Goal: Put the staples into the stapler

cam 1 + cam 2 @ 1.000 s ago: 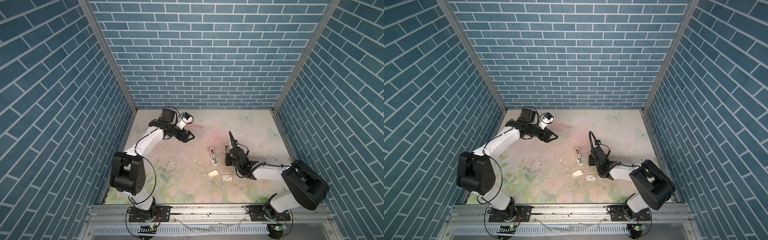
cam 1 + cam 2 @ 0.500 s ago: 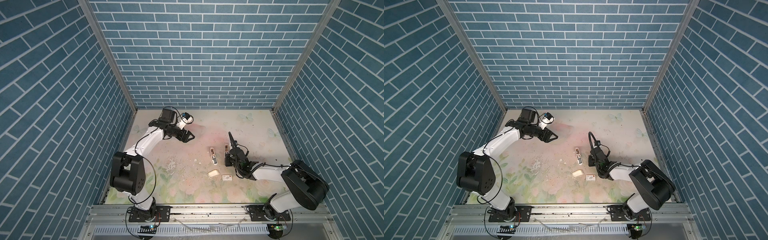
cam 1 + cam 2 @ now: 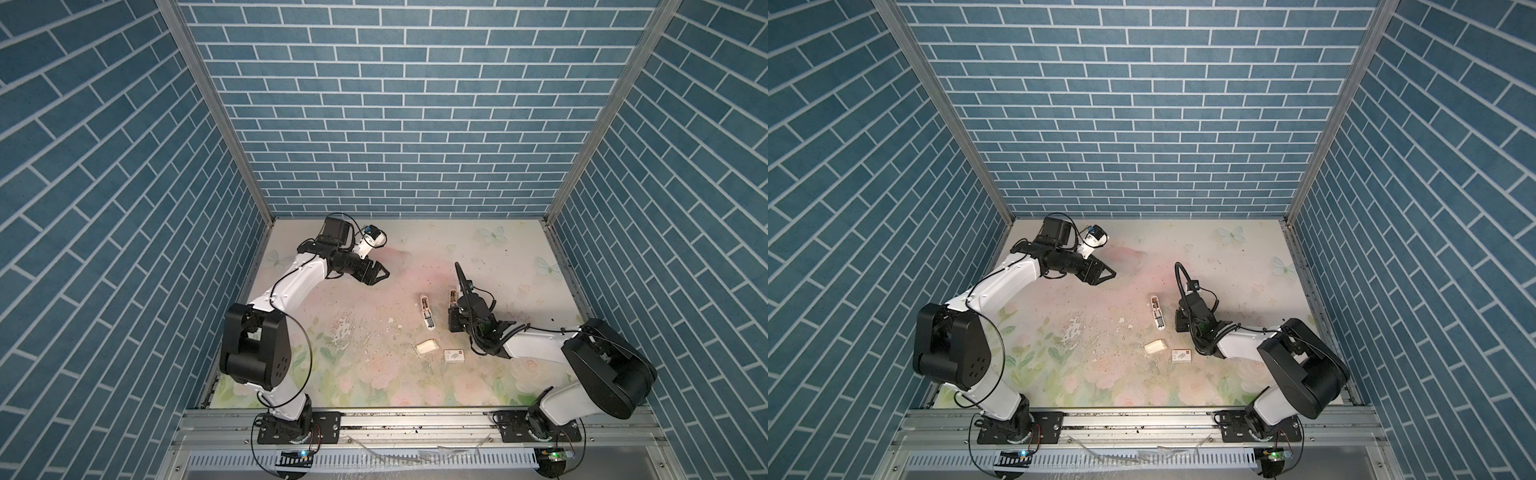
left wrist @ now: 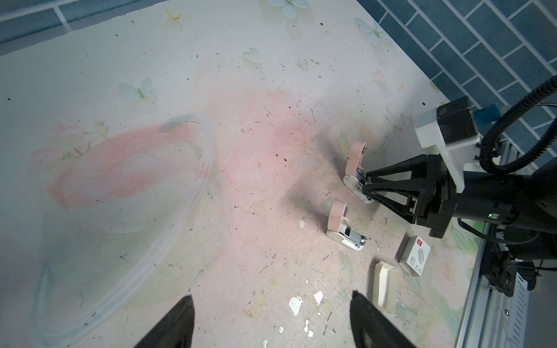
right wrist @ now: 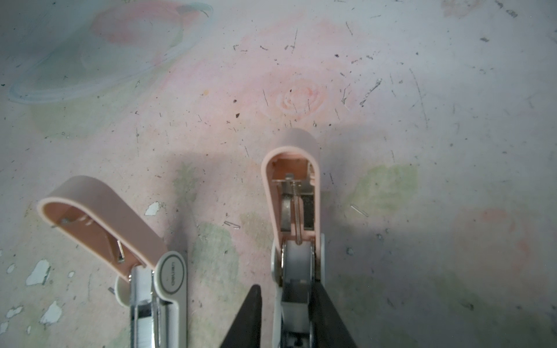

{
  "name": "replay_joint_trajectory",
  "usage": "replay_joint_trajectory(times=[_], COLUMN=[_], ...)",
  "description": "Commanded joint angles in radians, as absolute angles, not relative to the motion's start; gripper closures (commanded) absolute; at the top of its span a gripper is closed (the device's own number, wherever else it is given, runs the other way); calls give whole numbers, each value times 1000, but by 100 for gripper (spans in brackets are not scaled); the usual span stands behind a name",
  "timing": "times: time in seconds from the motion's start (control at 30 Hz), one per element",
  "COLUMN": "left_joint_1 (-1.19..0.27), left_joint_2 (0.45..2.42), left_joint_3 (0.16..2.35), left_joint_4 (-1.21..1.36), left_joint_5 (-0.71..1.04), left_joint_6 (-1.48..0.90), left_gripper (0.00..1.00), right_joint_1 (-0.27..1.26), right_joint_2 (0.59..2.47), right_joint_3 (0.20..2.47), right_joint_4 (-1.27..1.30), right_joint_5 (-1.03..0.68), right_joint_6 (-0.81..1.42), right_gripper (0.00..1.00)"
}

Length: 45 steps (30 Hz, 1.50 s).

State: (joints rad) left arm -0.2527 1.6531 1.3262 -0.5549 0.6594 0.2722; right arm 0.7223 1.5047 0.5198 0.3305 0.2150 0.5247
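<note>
The stapler stands right of centre on the scuffed floral tabletop — blue brick walls all round — pink lid swung up, white base, metal spring showing. Right pincer straddles its base; clamped or not, unclear. Left pincer gapes, upper left.

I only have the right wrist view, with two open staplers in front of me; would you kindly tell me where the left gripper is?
Observer: The left gripper hangs open and empty above the back left of the table.
Operator: Thank you; does anything else lie nearby?
Observer: Yes, a white box with a red mark lies towards the front, with a cream tray beside it, not touching.
</note>
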Motion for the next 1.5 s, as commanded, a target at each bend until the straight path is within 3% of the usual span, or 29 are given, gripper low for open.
replay_joint_trajectory(times=[0.0, 0.73, 1.0, 1.47], left_joint_1=[-245, -245, -245, -245], left_joint_2=[1631, 1626, 1628, 1640], left_joint_3=[1316, 1322, 1333, 1318], left_joint_4=[-557, -565, -595, -575], left_joint_5=[670, 664, 646, 653], left_joint_6=[268, 281, 314, 296], left_gripper=[18, 18, 18, 18], right_joint_1=[729, 714, 662, 619], right_joint_2=[1525, 1415, 1301, 1466], right_joint_3=[545, 629, 632, 693], right_joint_4=[282, 148, 34, 28], right_joint_5=[218, 233, 188, 112], right_joint_6=[520, 463, 490, 494], right_gripper=[69, 65, 84, 86])
